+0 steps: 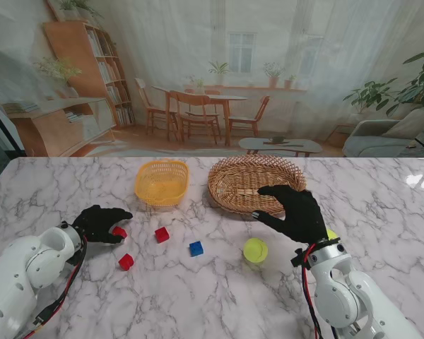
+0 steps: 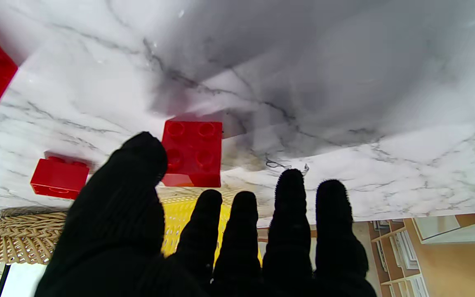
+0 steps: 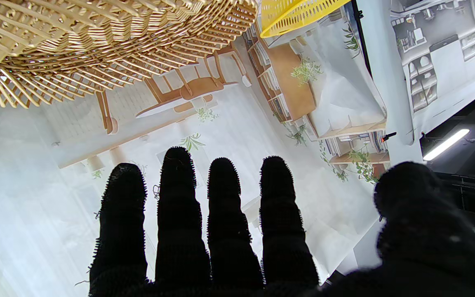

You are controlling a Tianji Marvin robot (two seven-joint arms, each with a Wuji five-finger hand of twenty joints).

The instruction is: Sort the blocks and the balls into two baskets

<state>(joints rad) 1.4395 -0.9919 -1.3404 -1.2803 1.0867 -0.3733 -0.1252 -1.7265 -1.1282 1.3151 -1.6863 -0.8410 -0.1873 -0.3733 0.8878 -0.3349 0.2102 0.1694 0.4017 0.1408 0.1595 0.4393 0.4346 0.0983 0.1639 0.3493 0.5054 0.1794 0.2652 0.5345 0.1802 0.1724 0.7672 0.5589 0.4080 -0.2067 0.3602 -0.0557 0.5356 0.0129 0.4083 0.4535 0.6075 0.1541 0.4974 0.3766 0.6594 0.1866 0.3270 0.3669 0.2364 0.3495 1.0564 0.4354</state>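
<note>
Blocks and balls lie loose on the marble table (image 1: 381, 205), nearer to us than the two baskets: a red block (image 1: 119, 232) at the fingertips of our left hand (image 1: 99, 222), a second red block (image 1: 162, 234) just to its right, a third red block (image 1: 126, 262) nearer to us, a blue block (image 1: 196, 248) toward the middle, and a yellow-green ball (image 1: 255, 250) near our right hand (image 1: 297, 210). A second ball (image 1: 331, 234) shows only as a sliver behind that wrist. Our left hand is spread, grasping nothing; in its wrist view the studded block (image 2: 192, 153) sits between thumb and fingers (image 2: 291, 194), not yet pinched. We judge the step in hand to be this pickup: lower squarely, close on opposite flat faces, and avoid nudging neighbours. Our right hand, likewise spread and unladen, hovers at the near rim of the wicker basket (image 1: 233, 185); the yellow basket (image 1: 161, 181) stands just to its left. The polished marble will let blocks slide. Behind the table hangs a printed backdrop (image 1: 226, 78) of a dining room.
</note>
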